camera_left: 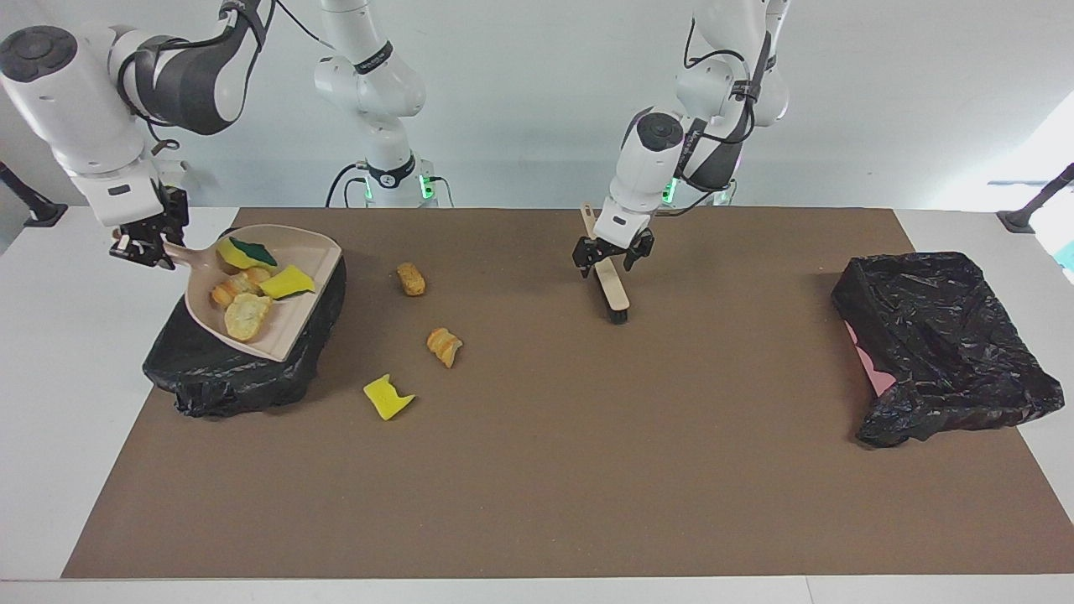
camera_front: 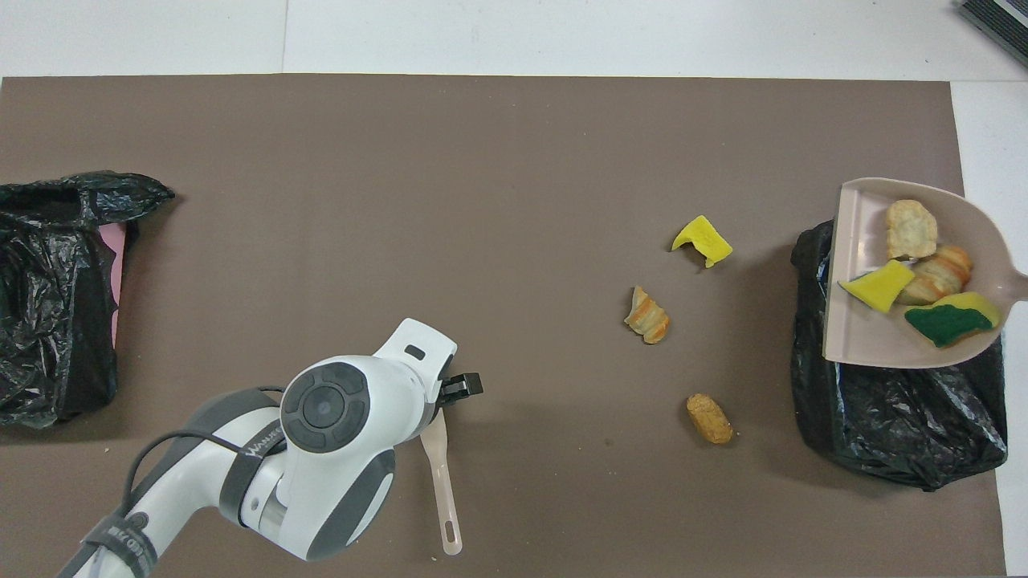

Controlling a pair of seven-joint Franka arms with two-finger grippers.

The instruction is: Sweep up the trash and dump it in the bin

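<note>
Altogether seven scraps (camera_left: 388, 397), two bins (camera_left: 210, 377)

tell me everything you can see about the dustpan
The dustpan is beige, plastic-looking, a shallow scoop with raised walls and a thin handle. It sits tilted over the black-bagged bin at the right arm's end of the table, the right end effector shut on the handle. Inside lie four scraps: two yellow sponge pieces, one green-backed, and two bread-like lumps.

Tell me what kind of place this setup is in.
Probably a robotics lab test bench, not a home: two arms stand at a white table with a brown mat, black-bagged bins at each end, and staged scraps with a dustpan.
</note>
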